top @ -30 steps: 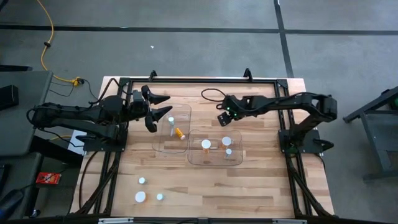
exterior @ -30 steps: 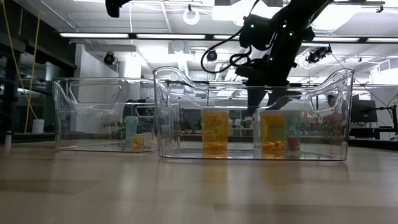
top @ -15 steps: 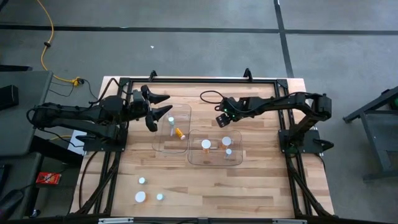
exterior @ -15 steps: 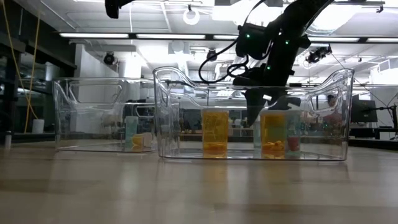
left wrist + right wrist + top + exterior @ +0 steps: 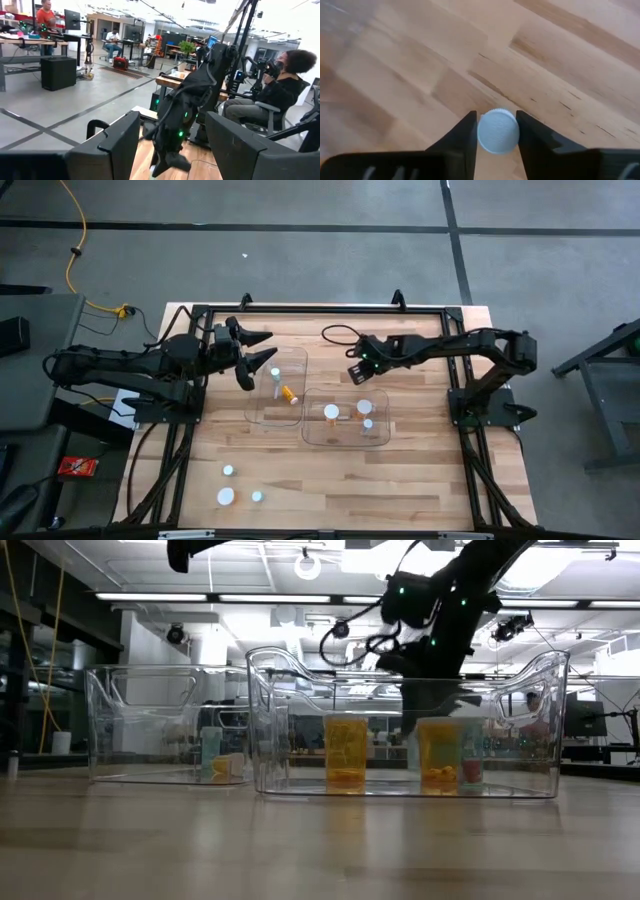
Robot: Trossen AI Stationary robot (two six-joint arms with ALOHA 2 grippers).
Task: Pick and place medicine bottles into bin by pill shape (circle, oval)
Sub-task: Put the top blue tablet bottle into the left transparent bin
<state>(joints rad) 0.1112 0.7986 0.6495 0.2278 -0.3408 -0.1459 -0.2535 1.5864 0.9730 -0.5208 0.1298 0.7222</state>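
My right gripper (image 5: 497,132) is shut on a medicine bottle with a round white cap (image 5: 497,131). It is over the bare wood just beyond the far edge of the right clear bin (image 5: 345,442), where the high view shows my right gripper (image 5: 358,373). The bottle's body is hidden under its cap. That bin holds three capped bottles (image 5: 331,412), two of them amber (image 5: 346,752). The left clear bin (image 5: 262,412) holds a white-capped bottle (image 5: 275,372) and an amber one lying down (image 5: 288,393). My left gripper (image 5: 272,347) hangs open and level above that bin's far left corner. My right gripper pinches the round white cap by its opposite sides (image 5: 481,134) between its two fingers. The fingers slant down from above, from the table's right. The cap faces up and the bottle stays upright. Whether its base is on the wood I cannot tell.
Three loose white-capped bottles (image 5: 228,470) (image 5: 226,497) (image 5: 257,496) stand near the table's front left. A black frame rail (image 5: 320,308) runs along the far edge. In the left wrist view the right arm (image 5: 190,100) is in front and a seated person (image 5: 280,95) is beyond the table.
My right gripper's fingers have closed from a wide gap onto the bottle's cap while the arm stayed where it was. My left gripper has kept still.
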